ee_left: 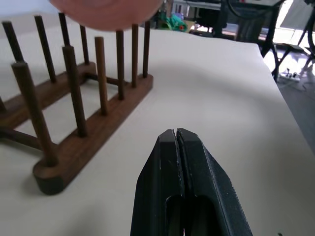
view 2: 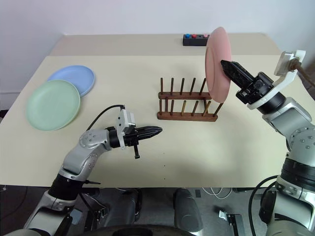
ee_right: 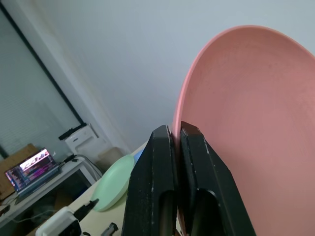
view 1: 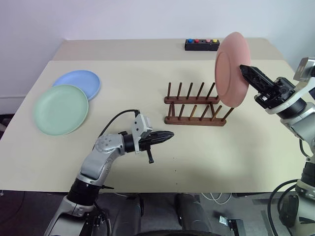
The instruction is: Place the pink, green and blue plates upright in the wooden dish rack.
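The pink plate [view 1: 231,69] hangs upright in the air over the right end of the wooden dish rack [view 1: 194,105], its lower edge near the rack's last pegs. My right gripper [view 1: 244,70] is shut on its rim; the pink plate [ee_right: 246,128] sits between the two fingers. The green plate [view 1: 61,109] lies flat at the table's left, overlapping the near edge of the blue plate [view 1: 78,81] behind it. My left gripper [view 1: 170,134] is shut and empty, level over the table, in front of the rack's left end [ee_left: 74,132].
A small black box with coloured buttons [view 1: 202,44] sits at the far edge of the table [view 1: 221,157] behind the rack. Bare tabletop lies between the rack and the flat plates and along the near edge.
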`<state>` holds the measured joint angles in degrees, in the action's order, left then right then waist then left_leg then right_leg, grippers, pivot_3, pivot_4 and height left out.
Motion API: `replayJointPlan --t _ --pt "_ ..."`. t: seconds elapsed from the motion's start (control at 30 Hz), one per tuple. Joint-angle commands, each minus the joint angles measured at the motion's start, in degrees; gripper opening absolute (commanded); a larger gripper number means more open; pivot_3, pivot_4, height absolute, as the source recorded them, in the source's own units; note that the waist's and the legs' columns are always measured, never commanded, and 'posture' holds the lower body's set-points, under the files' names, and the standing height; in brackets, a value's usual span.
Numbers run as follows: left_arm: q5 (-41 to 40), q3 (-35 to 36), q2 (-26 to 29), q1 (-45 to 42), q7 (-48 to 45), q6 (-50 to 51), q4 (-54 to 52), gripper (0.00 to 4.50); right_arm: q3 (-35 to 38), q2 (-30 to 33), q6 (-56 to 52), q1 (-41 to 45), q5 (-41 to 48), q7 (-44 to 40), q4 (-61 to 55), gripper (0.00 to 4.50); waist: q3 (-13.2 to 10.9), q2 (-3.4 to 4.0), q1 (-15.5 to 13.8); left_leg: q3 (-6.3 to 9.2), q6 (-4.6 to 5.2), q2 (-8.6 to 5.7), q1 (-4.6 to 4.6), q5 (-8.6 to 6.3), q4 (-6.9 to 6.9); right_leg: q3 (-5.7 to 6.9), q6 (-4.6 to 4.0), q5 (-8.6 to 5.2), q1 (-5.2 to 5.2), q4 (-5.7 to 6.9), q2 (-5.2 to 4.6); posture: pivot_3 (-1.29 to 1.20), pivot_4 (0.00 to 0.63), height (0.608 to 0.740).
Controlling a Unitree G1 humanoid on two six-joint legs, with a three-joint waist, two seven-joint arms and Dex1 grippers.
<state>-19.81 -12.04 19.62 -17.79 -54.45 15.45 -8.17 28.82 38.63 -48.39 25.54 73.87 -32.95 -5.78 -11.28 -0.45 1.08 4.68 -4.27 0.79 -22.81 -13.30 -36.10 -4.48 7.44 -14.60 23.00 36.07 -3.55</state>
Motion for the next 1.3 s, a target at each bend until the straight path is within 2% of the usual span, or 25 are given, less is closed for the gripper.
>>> replayJointPlan --t 0.03,0.5,0.93,1.03,1.27,1.3 --pt "-0.9 0.9 0.2 -0.1 0.3 -0.8 -2.7 0.00 2.9 -0.7 0.3 -0.3 2.7 0.9 -0.3 0.04 0.0 0.00 0.0 0.00 0.00 0.00 0.00 0.00 0.00 0.00 0.00 0.00 0.00 0.00 0.00 0.00 0.150 0.730" --pt "-0.8 0.7 0.5 -0.2 0.5 -1.1 -2.3 0.00 4.5 -2.4 0.2 -1.4 7.2 3.8 1.5 0.04 0.0 0.00 0.0 0.00 0.00 0.00 -0.21 0.00 -0.03 0.00 0.00 0.00 0.20 0.01 0.01 0.00 0.150 0.730" --pt "-0.7 0.5 0.8 0.1 0.5 -0.9 -2.5 0.00 4.6 -2.6 0.9 -2.0 6.8 4.3 3.4 0.04 0.0 0.00 0.0 0.00 0.00 0.00 -0.30 0.00 -0.04 0.00 0.00 0.01 0.28 0.01 0.01 0.00 0.150 0.730" --pt "-0.7 0.5 0.8 0.1 0.5 -0.8 -2.5 0.00 4.6 -2.6 1.2 -2.0 6.4 4.4 3.5 0.90 0.0 0.00 0.0 0.00 0.00 0.00 -0.31 0.00 -0.04 0.00 0.00 0.01 0.29 0.01 0.01 0.00 0.150 0.730" --pt "-0.7 0.4 0.8 0.1 0.5 -0.9 -2.5 0.00 4.7 -2.6 1.9 -2.1 5.6 4.2 3.7 4.39 0.0 0.00 0.0 0.00 0.00 0.00 -0.31 0.00 -0.04 0.00 0.00 0.01 0.29 0.01 0.01 0.00 0.150 0.730" --pt "-0.8 0.4 0.8 0.1 0.5 -0.9 -2.5 0.00 4.7 -2.6 2.5 -2.0 4.7 4.5 3.9 4.46 0.0 0.00 0.0 0.00 0.00 0.00 -0.32 0.00 -0.04 0.00 0.00 0.01 0.30 0.01 0.01 0.00 0.150 0.730"
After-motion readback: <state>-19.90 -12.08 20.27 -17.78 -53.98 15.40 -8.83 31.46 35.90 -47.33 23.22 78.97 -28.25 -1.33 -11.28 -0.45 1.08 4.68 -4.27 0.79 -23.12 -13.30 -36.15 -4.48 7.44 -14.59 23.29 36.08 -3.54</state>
